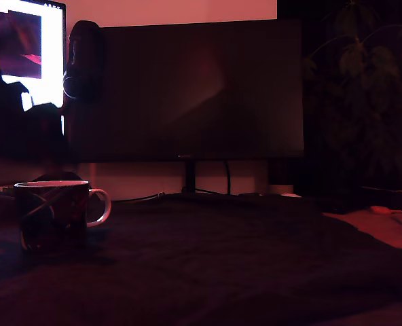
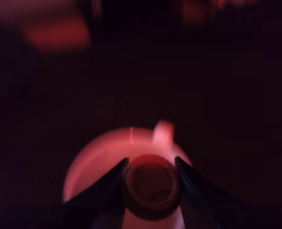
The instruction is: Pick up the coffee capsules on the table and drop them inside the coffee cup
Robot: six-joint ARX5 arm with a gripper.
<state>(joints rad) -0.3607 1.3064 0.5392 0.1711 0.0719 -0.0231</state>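
Observation:
In the wrist view my gripper [image 2: 150,164] is shut on a round coffee capsule [image 2: 150,188], with one dark finger [image 2: 107,183] on each side of it. The capsule's open face is turned toward the camera, and its colour is lost in the red light. Right beneath it lies the pale round mouth of the coffee cup [image 2: 95,162], whose handle [image 2: 163,133] sticks out on the far side. In the exterior view the dark banded coffee cup [image 1: 51,214] stands at the left on a dark cloth. I cannot make out the gripper there. No blue capsule shows in either view.
A large dark monitor [image 1: 187,88] stands behind the table on a thin stand, and a lit screen [image 1: 31,47] glows at the exterior view's far left. A plant [image 1: 364,88] fills the right background. The dark cloth [image 1: 221,258] covers most of the table.

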